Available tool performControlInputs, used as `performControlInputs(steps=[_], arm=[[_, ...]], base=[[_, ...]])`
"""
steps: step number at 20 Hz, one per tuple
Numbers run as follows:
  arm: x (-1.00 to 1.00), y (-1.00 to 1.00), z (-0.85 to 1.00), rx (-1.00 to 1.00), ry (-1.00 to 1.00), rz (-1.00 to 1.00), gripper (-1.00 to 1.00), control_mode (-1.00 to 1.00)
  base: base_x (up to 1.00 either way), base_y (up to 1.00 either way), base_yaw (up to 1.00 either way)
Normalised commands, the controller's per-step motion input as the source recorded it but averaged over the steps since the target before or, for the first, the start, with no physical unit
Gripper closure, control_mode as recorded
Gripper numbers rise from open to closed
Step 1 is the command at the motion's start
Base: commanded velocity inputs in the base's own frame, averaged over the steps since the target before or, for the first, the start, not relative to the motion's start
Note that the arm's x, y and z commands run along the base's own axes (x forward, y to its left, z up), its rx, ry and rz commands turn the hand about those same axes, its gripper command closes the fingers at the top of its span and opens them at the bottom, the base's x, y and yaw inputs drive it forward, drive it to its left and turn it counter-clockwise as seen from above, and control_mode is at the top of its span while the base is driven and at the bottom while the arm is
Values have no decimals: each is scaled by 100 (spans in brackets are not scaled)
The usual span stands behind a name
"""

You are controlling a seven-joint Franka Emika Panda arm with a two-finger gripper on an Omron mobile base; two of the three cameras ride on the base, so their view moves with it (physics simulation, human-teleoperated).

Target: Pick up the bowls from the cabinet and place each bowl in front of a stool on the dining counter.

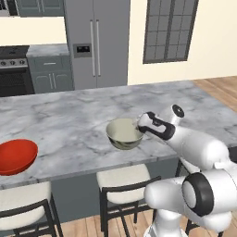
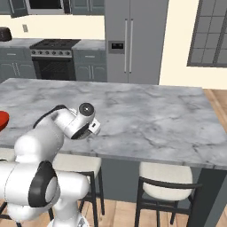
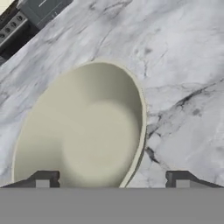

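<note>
- Left base view, far left: red bowl [image 1: 16, 156] sits upright on the dining counter [image 1: 78, 115] near its front edge, above a cream-seated stool [image 1: 23, 203]. Its interior appears bare.
- Centre: cream bowl [image 1: 124, 133] stands upright on the same marble top, near the front edge, above a 2nd stool [image 1: 124, 183]. The 2 bowls are well apart.
- Hand view: cream bowl [image 3: 85, 127] interior is plain and holds nothing.
- Right of the cream bowl: gripper [image 3: 112, 178] fingers stand wide apart, 1 tip over the bowl's inside, the other outside its rim; nothing is clamped.
- Right base view: marble top to the right of the arm carries no container.
</note>
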Motion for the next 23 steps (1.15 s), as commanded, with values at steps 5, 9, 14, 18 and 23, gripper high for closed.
performControlInputs(steps=[5, 9, 14, 18, 23], arm=[[-59, -33, 87, 0, -7, 0, -100, -100], [-59, -33, 100, 0, -13, 8, -100, -100], [-87, -33, 96, 0, -11, 7, -100, -100], [-96, -31, 90, 0, -9, 1, -100, -100], [-84, -18, 97, 0, -3, 2, -100, -100]], base=[[0, 0, 0], [0, 0, 0], [0, 0, 0], [0, 0, 0], [0, 0, 0]])
